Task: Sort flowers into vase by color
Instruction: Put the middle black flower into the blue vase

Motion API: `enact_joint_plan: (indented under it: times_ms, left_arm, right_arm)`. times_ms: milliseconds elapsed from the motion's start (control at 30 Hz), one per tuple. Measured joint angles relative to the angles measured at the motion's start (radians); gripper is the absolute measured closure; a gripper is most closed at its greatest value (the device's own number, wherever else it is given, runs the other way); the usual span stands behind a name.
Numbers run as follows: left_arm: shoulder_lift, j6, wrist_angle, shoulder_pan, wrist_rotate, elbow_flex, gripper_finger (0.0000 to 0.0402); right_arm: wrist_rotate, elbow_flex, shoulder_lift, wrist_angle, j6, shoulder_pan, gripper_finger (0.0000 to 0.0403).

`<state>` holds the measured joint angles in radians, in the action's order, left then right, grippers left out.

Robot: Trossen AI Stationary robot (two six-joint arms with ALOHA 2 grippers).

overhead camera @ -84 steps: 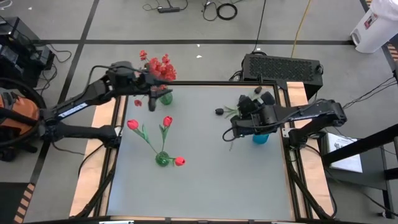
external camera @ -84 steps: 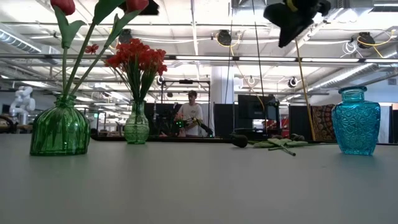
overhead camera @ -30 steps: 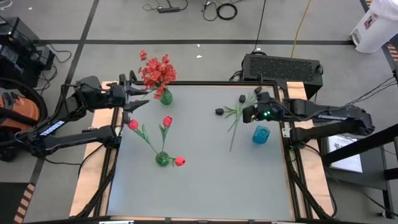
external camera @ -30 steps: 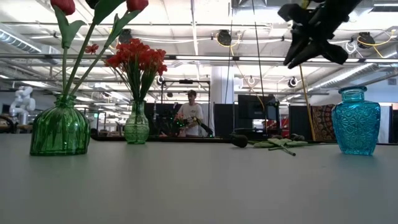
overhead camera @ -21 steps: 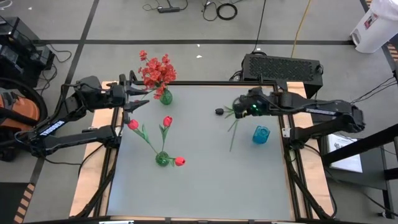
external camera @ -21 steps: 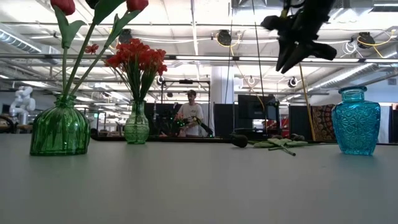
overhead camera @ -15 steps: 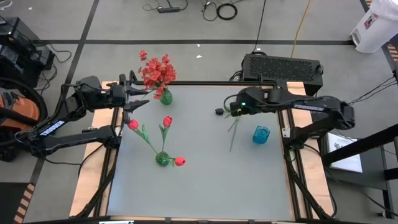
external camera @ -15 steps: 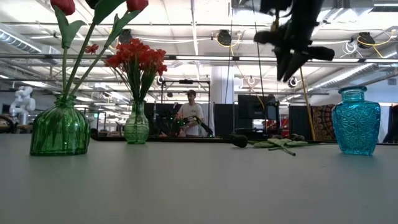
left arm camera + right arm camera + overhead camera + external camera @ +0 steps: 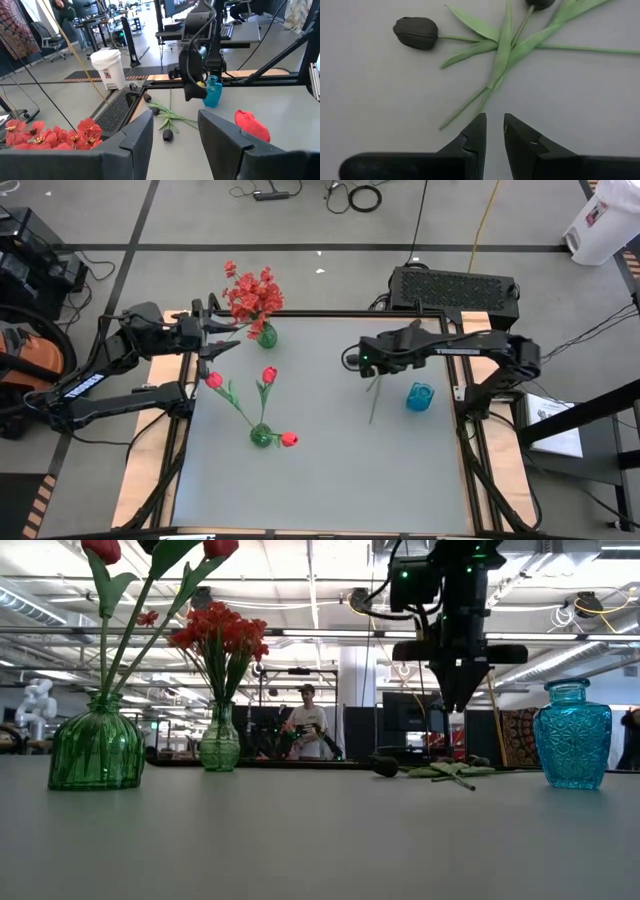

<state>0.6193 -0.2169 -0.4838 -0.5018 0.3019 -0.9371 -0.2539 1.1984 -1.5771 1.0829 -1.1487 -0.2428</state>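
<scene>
Right gripper [image 9: 362, 363] came down and tilted almost in place, now pointing down over black tulips [image 9: 470, 40], fingers [image 9: 476, 134] nearly together. Left gripper [image 9: 214, 338] drew back from red spray vase [image 9: 266, 335] to surface's left edge.

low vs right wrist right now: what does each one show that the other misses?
Only the low view: the two green vases, one with red tulips and one with red sprays, the blue vase, a person in the room behind, and the right arm coming down from above.

Only the right wrist view: the right gripper, its fingertips a narrow gap apart, holding nothing, above bare table short of the stem ends.

Both: the black flowers lying loose on the table, green stems crossed.
</scene>
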Motion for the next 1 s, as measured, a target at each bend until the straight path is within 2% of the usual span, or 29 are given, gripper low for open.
enact_joint_plan:
  times_ms: [233, 400, 700, 1000]
  left_arm:
    - [0.0, 0.0, 0.0, 0.0, 0.0, 0.0, 0.0238]
    - [0.0, 0.0, 0.001, 0.0, 0.0, 0.0, 0.0238]
    - [0.0, 0.0, 0.003, 0.0, 0.0, 0.0, 0.0238]
    - [0.0, 0.0, 0.003, 0.0, 0.0, 0.0, 0.0238]
  right_arm:
    - [-0.005, 0.0, -0.041, -0.033, -0.017, -0.012, 0.0344]
    - [0.005, 0.0, -0.068, -0.037, 0.039, -0.047, 0.0344]
    - [0.098, -0.011, -0.075, -0.094, 0.138, -0.154, 0.0344]
    - [0.135, -0.011, -0.079, -0.111, 0.092, -0.198, 0.0344]
